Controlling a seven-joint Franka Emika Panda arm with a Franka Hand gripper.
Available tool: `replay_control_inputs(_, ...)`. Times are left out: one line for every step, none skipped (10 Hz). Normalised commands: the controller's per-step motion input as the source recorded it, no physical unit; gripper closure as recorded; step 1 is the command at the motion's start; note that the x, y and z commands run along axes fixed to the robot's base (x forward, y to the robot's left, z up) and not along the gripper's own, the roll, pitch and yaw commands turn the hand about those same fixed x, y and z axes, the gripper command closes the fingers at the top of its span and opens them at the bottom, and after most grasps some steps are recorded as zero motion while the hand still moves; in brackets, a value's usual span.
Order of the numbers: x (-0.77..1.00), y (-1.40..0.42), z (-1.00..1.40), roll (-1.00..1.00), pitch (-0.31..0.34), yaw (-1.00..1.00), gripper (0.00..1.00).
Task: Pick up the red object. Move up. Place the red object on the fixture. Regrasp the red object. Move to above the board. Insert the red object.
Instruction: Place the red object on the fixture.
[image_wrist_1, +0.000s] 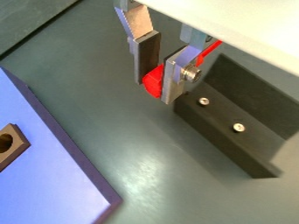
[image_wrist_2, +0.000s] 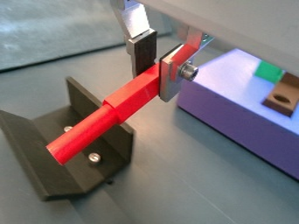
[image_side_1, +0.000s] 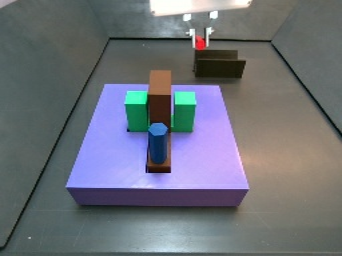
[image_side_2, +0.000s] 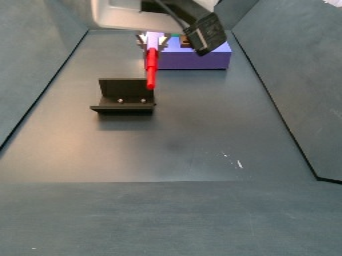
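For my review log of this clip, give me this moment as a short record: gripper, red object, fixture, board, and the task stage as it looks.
gripper: above the fixture, fingers on either side of the upper end of the red object, apparently shut on it
red object: long red peg, tilted, lower end in the air above the fixture
fixture: dark bracket on the floor, apart from the board
board: purple slab bearing two green blocks, a brown bar and a blue peg
stage: red object at the fixture, not yet inserted
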Motion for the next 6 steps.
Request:
replay_control_inputs(0.41,0.33,0.10,-1.00,-0.071,0.00,1.00)
replay_control_inputs(0.41,0.33,0.10,-1.00,-0.074,0.00,1.00)
replay_control_inputs(0.41,0.33,0.10,-1.00,-0.080,0.00,1.00)
replay_control_inputs(0.41,0.32,0.09,-1.00,-0.089,0.00,1.00)
replay_control_inputs(0.41,0.32,0.09,-1.00,-0.089,0.00,1.00)
replay_control_inputs(0.41,0.32,0.09,-1.00,-0.089,0.00,1.00)
